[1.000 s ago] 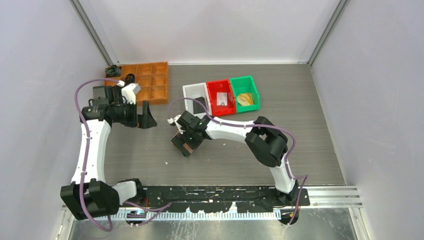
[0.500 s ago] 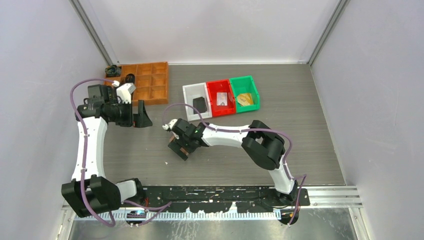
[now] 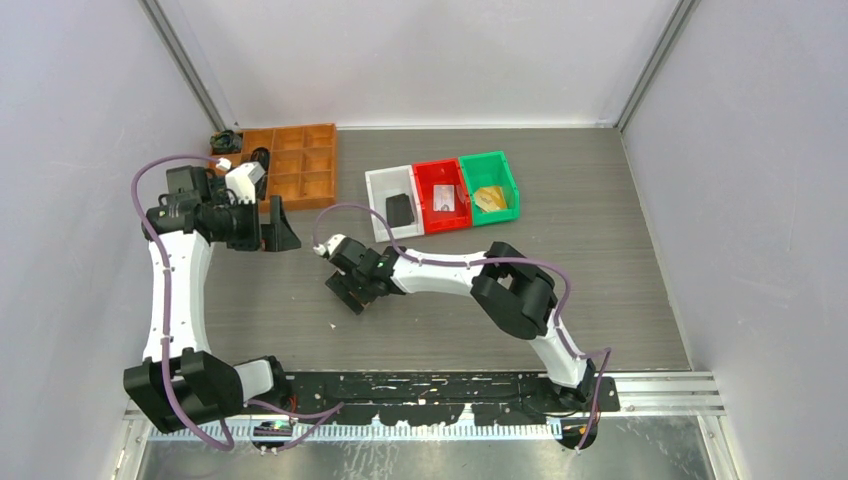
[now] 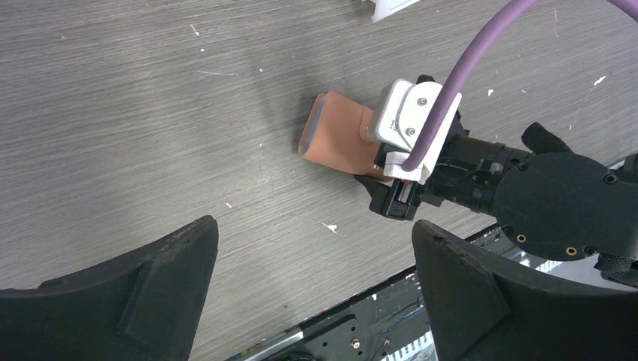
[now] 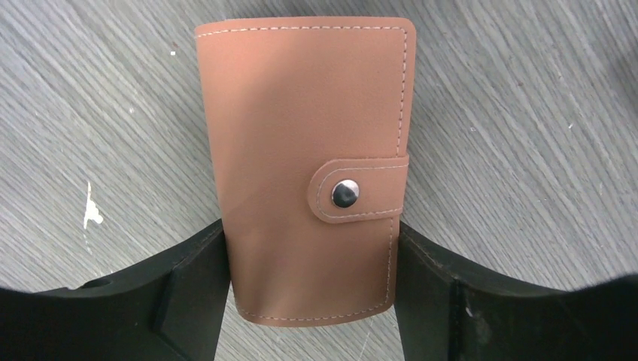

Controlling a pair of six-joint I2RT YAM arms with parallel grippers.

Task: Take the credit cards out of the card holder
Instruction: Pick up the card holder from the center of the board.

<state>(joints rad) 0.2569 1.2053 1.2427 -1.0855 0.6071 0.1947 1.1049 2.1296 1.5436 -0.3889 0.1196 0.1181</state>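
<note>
The card holder (image 5: 305, 135) is a salmon-pink wallet, folded shut with its snap tab (image 5: 346, 193) fastened. My right gripper (image 5: 310, 248) is shut on its near end, a finger on each long edge. The left wrist view shows the holder (image 4: 338, 139) sticking out of the right gripper (image 4: 395, 197) low over the table. In the top view the right gripper (image 3: 347, 291) hides it. My left gripper (image 3: 279, 226) is open and empty, left of and apart from the holder; its jaws (image 4: 312, 229) stand wide. A whitish card (image 3: 446, 199) lies in the red bin, a yellowish card (image 3: 490, 198) in the green bin.
A white bin (image 3: 381, 186) with a black object, a red bin (image 3: 432, 176) and a green bin (image 3: 505, 172) stand in a row behind the right gripper. An orange compartment tray (image 3: 305, 165) sits at the back left. Grey walls close in both sides.
My right gripper has moved left and a little toward the left arm and has just shut on the card holder. My left gripper has barely moved, still open.
</note>
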